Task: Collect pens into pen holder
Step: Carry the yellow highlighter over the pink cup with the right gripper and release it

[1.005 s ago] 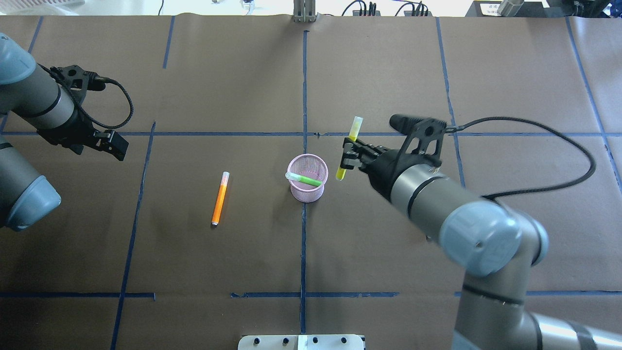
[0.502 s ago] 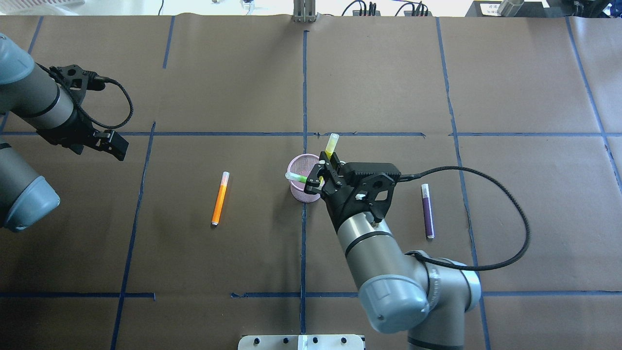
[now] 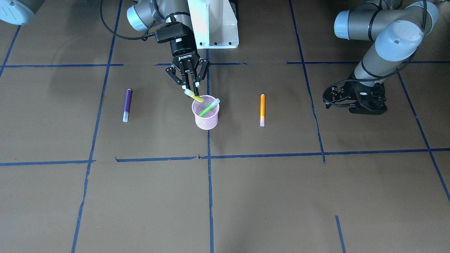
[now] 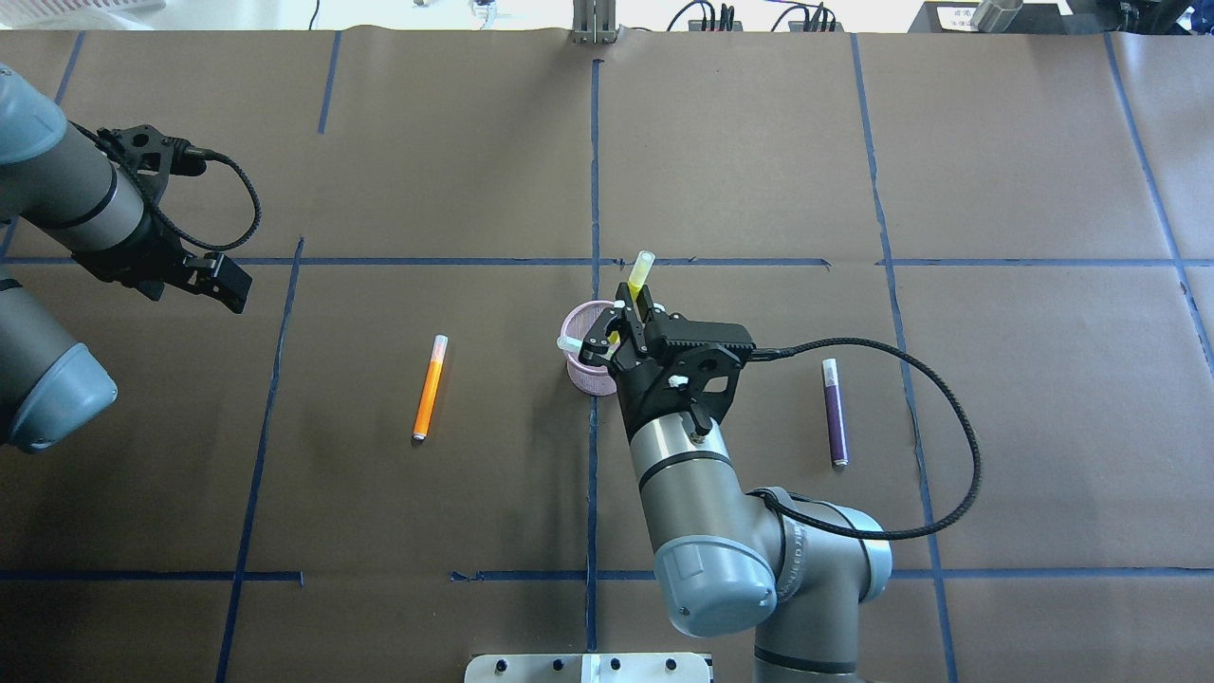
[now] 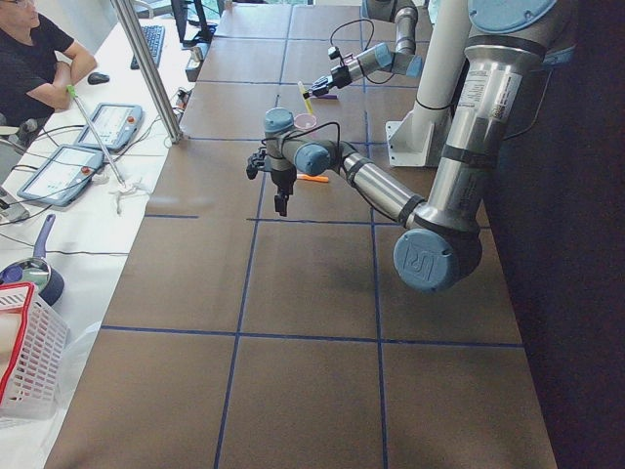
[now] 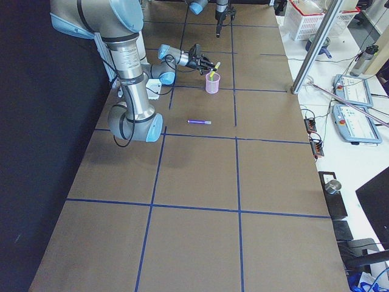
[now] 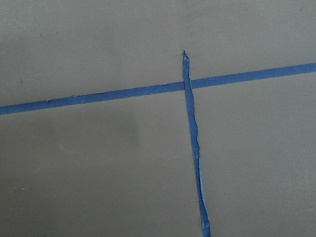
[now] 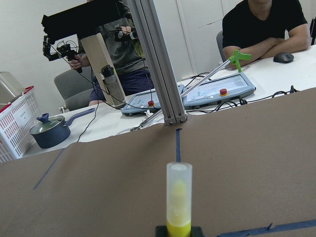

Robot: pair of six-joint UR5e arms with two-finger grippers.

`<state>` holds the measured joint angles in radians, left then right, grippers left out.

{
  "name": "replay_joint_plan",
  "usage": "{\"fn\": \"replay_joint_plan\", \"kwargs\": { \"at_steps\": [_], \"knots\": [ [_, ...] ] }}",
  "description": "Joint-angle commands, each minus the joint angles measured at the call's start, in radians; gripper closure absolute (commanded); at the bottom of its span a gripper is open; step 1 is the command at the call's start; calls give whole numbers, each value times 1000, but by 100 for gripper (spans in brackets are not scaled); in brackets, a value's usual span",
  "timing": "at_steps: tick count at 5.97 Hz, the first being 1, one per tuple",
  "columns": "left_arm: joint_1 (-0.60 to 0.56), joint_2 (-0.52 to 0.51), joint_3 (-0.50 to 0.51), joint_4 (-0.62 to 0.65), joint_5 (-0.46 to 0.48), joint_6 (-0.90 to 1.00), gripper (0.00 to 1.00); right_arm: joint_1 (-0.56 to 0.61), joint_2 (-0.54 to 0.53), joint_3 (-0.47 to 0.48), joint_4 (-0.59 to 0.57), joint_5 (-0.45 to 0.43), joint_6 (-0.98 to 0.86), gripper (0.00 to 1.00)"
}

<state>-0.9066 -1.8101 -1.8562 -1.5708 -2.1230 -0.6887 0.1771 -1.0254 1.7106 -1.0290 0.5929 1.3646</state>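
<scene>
Front-facing view: the green pen (image 3: pixel 208 108) leans inside the pink mesh pen holder (image 3: pixel 205 121), so one of four is done. The yellow pen (image 3: pixel 194 96) is tilted with its lower end at the holder's mouth. It is pinched in the right gripper (image 3: pixel 192 85) and not yet let go. The purple pen (image 3: pixel 127 104) and the orange pen (image 3: pixel 262 109) lie flat on the table (image 3: pixel 246 196), one on either side of the holder and well apart from it. Both are left to collect.

Overhead view: the right arm reaches forward with its wrist over the holder, and the yellow pen's pale cap pokes out past the fingers. The left arm is drawn back to its own side. The left gripper (image 4: pixel 228 283) hangs over bare paper with nothing seen in it. I cannot tell whether it is parted or closed.

Right wrist view: the yellow pen's cap stands centre frame, with dark finger pads just showing at its base.

Left wrist view: only brown paper and crossed blue tape (image 7: pixel 190 148), no fingers in frame.

Side views: everything is small. The view from the right shows the yellow pen slanting at the holder's rim.
</scene>
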Motion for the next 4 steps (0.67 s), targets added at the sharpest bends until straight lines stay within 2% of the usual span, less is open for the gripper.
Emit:
{"fn": "replay_joint_plan", "kwargs": {
  "at_steps": [1, 2, 3, 4],
  "knots": [
    [0, 1, -8, 0, 0, 0, 1, 2, 51, -77, 1, -4, 5, 1],
    [0, 0, -8, 0, 0, 0, 1, 4, 53, -62, 1, 31, -16, 0],
    [5, -11, -9, 0, 0, -15, 1, 8, 50, -8, -3, 101, -65, 0],
    [9, -31, -17, 0, -12, -17, 0, 19, 32, 105, -20, 161, -105, 0]
  ]
}}
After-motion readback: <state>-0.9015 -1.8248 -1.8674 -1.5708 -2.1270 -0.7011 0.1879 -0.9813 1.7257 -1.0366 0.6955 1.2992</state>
